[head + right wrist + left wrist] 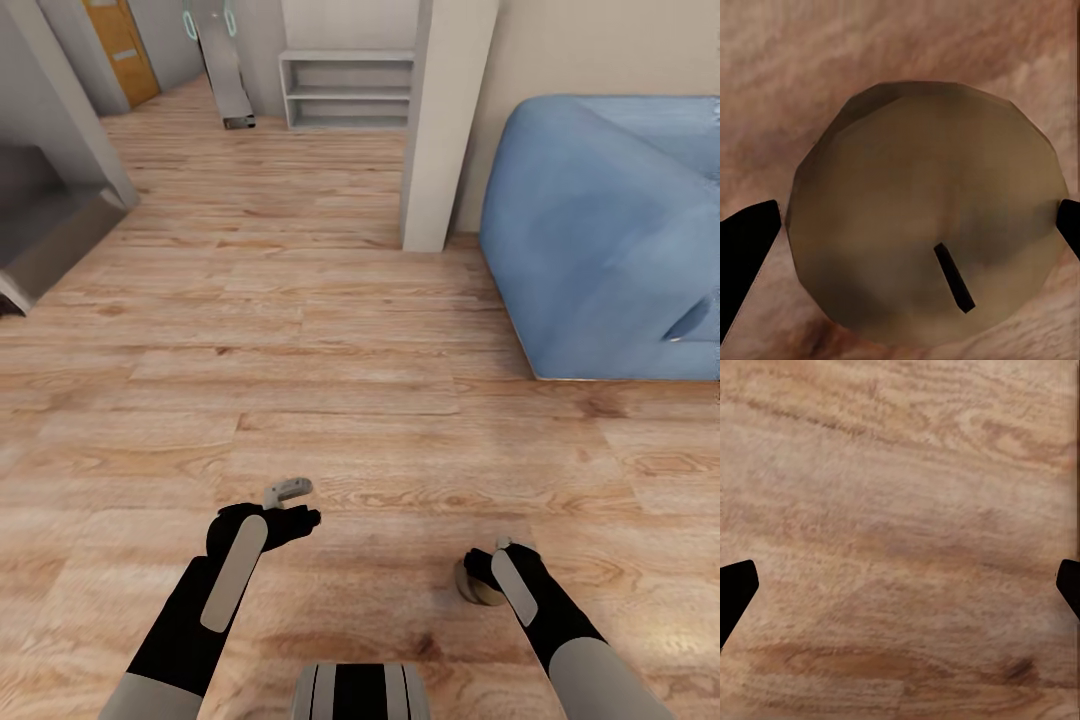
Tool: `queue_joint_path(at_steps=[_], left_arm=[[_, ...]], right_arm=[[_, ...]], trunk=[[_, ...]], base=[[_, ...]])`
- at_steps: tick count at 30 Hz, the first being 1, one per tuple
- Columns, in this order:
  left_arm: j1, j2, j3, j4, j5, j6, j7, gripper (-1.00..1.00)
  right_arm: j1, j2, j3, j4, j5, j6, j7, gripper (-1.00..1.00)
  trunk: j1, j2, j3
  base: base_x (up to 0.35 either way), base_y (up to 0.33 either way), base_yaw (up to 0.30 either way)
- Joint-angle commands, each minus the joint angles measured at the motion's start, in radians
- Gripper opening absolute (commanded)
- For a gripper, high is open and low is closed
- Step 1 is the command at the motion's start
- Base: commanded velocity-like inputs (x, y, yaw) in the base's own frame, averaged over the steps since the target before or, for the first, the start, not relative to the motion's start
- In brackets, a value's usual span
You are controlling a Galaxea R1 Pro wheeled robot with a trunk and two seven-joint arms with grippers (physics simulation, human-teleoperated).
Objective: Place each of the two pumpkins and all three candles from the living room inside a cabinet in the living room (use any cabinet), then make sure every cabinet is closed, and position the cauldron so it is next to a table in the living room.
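Your right gripper [907, 225] grasps a candle [922, 214] above the wood floor [330, 380], near the blue sofa [600, 230]. Your left gripper [900, 585] hangs released, holding nothing.

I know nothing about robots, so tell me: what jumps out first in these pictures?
The big blue sofa at the right of the head view, on a wide wooden floor, catches the eye first. Low in that view, two black arms reach forward. The right gripper is closed on a squat greyish candle, whose round top with a dark wick fills much of the right wrist view. The left gripper hangs open over bare boards.
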Motion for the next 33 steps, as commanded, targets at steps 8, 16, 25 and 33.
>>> queue_joint_path(at_steps=[8,16,25,33], left_arm=[[0.0,0.001,0.002,0.0,0.01,0.002,0.01,1.0],[0.0,0.007,0.007,0.001,0.01,0.001,0.01,1.0],[0.0,0.008,0.008,0.001,0.009,-0.003,0.009,1.0],[0.0,0.011,0.01,0.001,0.007,-0.006,0.009,1.0]], right_arm=[[0.002,-0.002,-0.004,-0.009,-0.021,0.006,0.005,-1.0],[0.014,-0.006,-0.007,-0.019,-0.022,0.002,0.276,-1.0],[0.015,-0.004,-0.001,-0.02,-0.012,0.001,0.319,-1.0],[0.015,-0.003,-0.006,-0.063,-0.018,0.003,0.318,-1.0]], trunk=[[-0.004,0.002,0.03],[-0.007,0.004,0.061],[-0.011,0.006,0.096],[-0.015,0.007,0.127]], base=[[0.0,0.0,0.0],[0.0,0.0,0.0],[0.0,0.0,0.0],[0.0,0.0,0.0]])
